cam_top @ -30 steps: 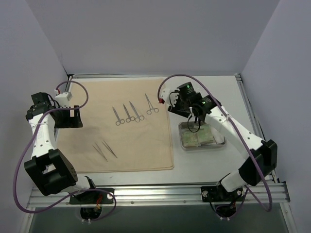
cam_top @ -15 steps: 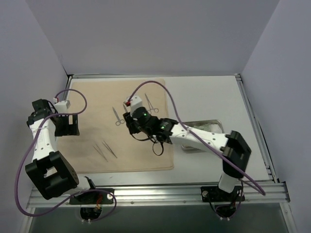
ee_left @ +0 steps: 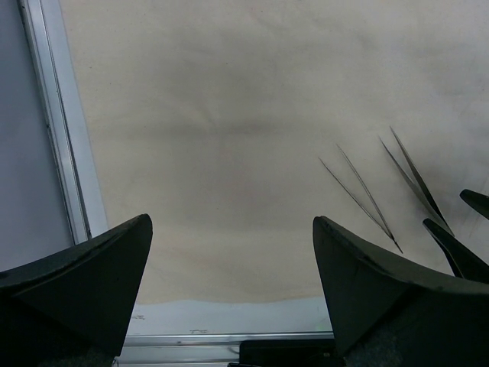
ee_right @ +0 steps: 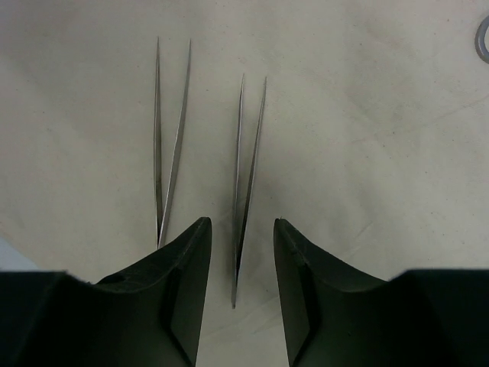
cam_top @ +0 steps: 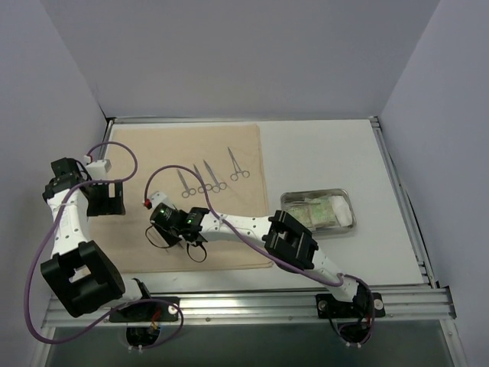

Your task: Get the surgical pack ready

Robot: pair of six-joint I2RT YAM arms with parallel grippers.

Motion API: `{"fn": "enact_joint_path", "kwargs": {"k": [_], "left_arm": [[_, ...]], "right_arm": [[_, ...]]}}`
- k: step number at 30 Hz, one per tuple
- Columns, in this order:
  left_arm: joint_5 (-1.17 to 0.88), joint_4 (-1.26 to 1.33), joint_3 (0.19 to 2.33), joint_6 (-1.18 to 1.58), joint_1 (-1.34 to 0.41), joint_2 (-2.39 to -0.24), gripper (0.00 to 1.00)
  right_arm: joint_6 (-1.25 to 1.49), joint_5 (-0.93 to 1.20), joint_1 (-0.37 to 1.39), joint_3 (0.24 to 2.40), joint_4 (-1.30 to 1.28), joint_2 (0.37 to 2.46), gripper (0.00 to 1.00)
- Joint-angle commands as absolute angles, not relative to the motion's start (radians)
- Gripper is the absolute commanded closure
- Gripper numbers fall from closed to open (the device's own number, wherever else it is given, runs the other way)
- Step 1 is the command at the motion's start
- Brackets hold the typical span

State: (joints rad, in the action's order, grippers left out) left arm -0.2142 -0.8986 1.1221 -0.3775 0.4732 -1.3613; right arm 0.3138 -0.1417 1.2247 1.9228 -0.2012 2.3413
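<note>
Left gripper (cam_top: 107, 197): at the left edge of the overhead view, over the cloth's left margin. Its jaws are spread wide with nothing between them.
Right gripper (ee_right: 239, 223): low over the lower left part of the cloth, with its arm stretched across from the lower right of the overhead view. The fingers are partly apart and straddle the near end of one pair of tweezers – not clamped on it.
Tweezers (ee_right: 240, 260): flat on the cloth, tips toward the top of the right wrist view, lying in the gap between the fingers.
Second pair (ee_right: 161, 214): alongside, left of the first and apart from it.
Forceps (cam_top: 183, 183): in a row on the cloth, upper centre of the overhead view.
Cloth (cam_top: 137, 153): spread flat on the left half of the table (cam_top: 321, 153).
Tray (cam_top: 315, 194): on bare table, right of the cloth and apart from it.
Packets (cam_top: 317, 212): pale green, lying inside the tray.
</note>
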Motion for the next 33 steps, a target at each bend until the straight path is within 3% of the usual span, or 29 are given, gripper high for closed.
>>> {"fn": "enact_joint_path", "kwargs": {"k": [1,11,12,13,16,26,33], "left_arm": [[-0.247,-0.873,1.120,-0.390,0.480,-1.336,0.04],[-0.259,-0.859,1.111,-0.402,0.480,-1.347,0.04],[-0.259,-0.859,1.109,-0.403,0.480,-1.348,0.05],[-0.259,-0.858,1.109,-0.405,0.480,-1.348,0.05],[-0.259,-0.856,1.108,-0.405,0.480,-1.350,0.04],[-0.278,-0.862,1.120,-0.407,0.480,-1.348,0.05],[-0.310,-0.873,1.146,-0.410,0.480,-1.351,0.05]], "right_arm": [[0.322,-0.172,1.221,1.976,-0.256,2.348,0.66],[0.331,-0.092,1.218,1.979,-0.229,2.445,0.69],[0.330,-0.095,1.218,1.982,-0.233,2.448,0.72],[0.325,-0.098,1.216,1.989,-0.248,2.450,0.83],[0.311,-0.103,1.216,2.022,-0.278,2.442,0.99],[0.155,-0.149,1.177,2.011,-0.322,2.195,1.00],[-0.260,-0.135,0.965,1.623,-0.371,1.826,1.00]]}}
